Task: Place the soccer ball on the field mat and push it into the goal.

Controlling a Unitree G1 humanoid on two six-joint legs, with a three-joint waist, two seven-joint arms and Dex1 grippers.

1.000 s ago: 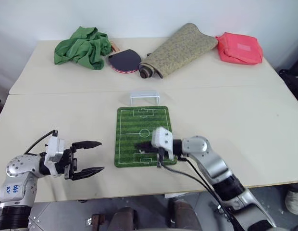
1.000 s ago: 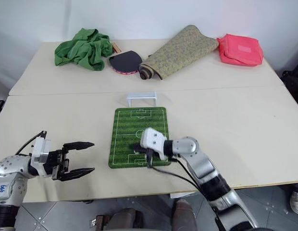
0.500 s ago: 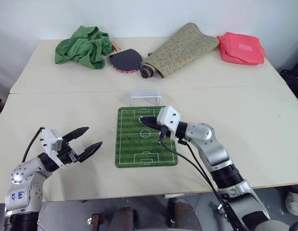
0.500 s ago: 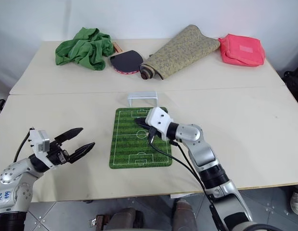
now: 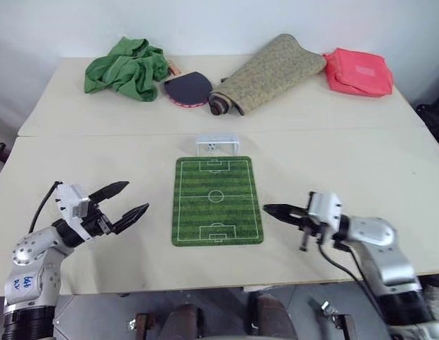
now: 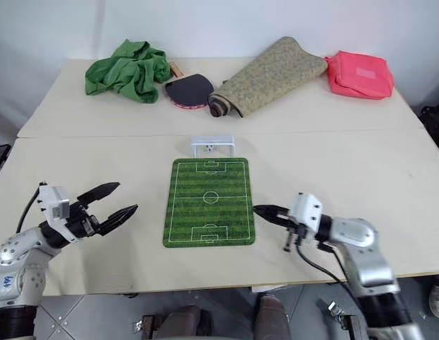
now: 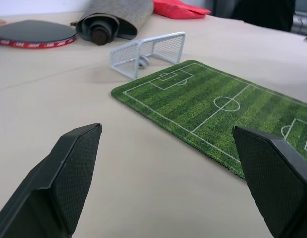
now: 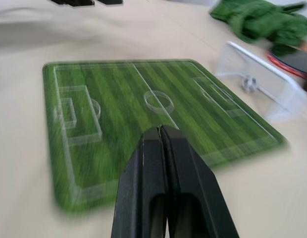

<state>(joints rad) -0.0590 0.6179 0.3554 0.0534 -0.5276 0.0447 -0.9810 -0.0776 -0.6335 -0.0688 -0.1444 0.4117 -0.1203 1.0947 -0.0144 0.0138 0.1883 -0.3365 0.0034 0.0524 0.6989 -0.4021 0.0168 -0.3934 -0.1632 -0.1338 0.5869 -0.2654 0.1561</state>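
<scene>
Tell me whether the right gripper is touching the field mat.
Apart. In the left eye view the right gripper is shut beside the field mat, bare table showing between them.

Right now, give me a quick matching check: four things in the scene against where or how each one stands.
Things:
1. soccer ball
2. left gripper
3. right gripper
4. table tennis paddle

States:
A. open, to the left of the field mat
B. inside the goal
C. shut, to the right of the mat
D. between the green cloth and the rolled mat

Pairs: 1-B, 2-A, 3-C, 4-D
</scene>
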